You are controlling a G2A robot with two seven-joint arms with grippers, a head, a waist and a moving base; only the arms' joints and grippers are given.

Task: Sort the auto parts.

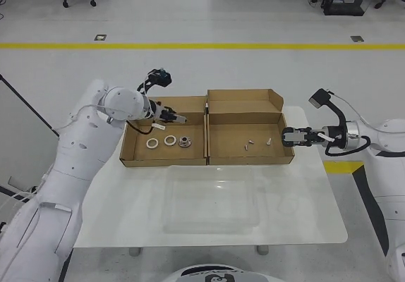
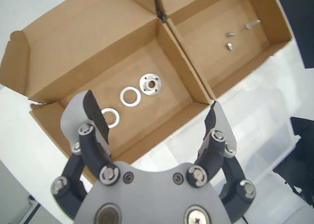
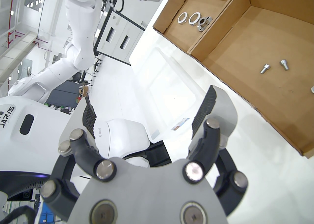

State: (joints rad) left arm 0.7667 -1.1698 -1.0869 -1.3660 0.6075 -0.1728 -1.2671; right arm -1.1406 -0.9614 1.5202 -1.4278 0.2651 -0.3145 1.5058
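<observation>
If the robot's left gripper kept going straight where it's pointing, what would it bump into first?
Probably the floor of the cardboard box, close to a ring and the flanged part. The left gripper is open and nothing sits in between, though depth is hard to judge.

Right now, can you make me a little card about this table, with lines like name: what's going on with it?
ring box: holds two flat rings and one flanged hub
bolt box: holds three small bolts; touches the ring box side by side
clear tub: on the table, on the robot's side of both boxes
left gripper: open, hovering over the ring box
right gripper: open, at the bolt box's outer end
</observation>
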